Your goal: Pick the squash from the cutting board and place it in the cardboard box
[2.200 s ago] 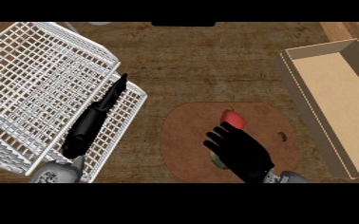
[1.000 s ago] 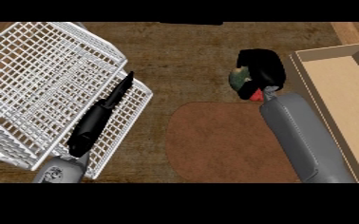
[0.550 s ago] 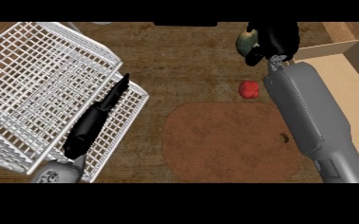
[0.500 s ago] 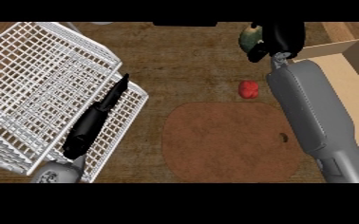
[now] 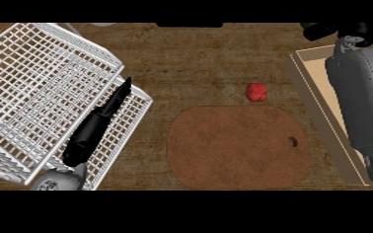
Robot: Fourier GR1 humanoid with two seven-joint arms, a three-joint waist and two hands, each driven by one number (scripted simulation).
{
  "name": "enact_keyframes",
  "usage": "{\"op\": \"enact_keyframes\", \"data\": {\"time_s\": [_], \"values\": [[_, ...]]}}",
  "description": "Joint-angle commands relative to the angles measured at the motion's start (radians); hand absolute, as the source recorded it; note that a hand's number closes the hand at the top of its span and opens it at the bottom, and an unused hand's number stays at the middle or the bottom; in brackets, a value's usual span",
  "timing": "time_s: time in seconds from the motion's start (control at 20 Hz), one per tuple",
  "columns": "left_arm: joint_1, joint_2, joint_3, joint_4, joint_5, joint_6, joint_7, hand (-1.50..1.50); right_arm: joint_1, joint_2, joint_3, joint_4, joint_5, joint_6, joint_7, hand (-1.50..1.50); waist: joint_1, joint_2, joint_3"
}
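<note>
The brown cutting board lies at lower centre with nothing on it. The squash shows nowhere in this view. My right hand is at the top right edge, largely cut off, above the far end of the cardboard box; its grey forearm lies over the box and hides most of the inside. My left hand rests open and flat on the white wire rack at the left. A small red vegetable lies on the counter just beyond the board's far edge.
A large white wire dish rack fills the left side. The wooden counter stretches between the rack and the box. The board has a small hole near its right edge.
My right hand has moved further up and right to the view's top edge, and the greenish squash seen in it earlier is now out of sight. The left hand and red vegetable have not moved.
</note>
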Motion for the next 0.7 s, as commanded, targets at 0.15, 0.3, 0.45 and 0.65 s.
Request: {"op": "enact_keyframes", "data": {"time_s": [0.15, 0.3, 0.45, 0.65], "values": [[-0.068, 0.087, 0.115, 0.003, 0.004, -0.015, -0.006, 0.00, 0.038, -0.139, -0.114, 0.070, -0.039, -0.014, -0.053, 1.50, 0.003, -0.001, 0.011], [-0.074, 0.089, 0.112, -0.046, 0.027, -0.035, 0.046, 0.00, 0.043, -0.221, -0.137, 0.151, -0.073, 0.093, -0.117, 1.50, 0.007, -0.002, 0.011], [-0.090, 0.096, 0.127, -0.032, 0.032, -0.041, 0.034, 0.00, 0.064, -0.222, -0.151, 0.196, -0.115, 0.194, -0.118, 1.50, 0.001, -0.004, 0.011], [-0.071, 0.064, 0.119, 0.009, 0.018, -0.018, 0.000, 0.00, 0.119, -0.253, -0.199, 0.284, -0.193, 0.286, -0.208, 1.50, -0.001, -0.001, 0.011]]}}
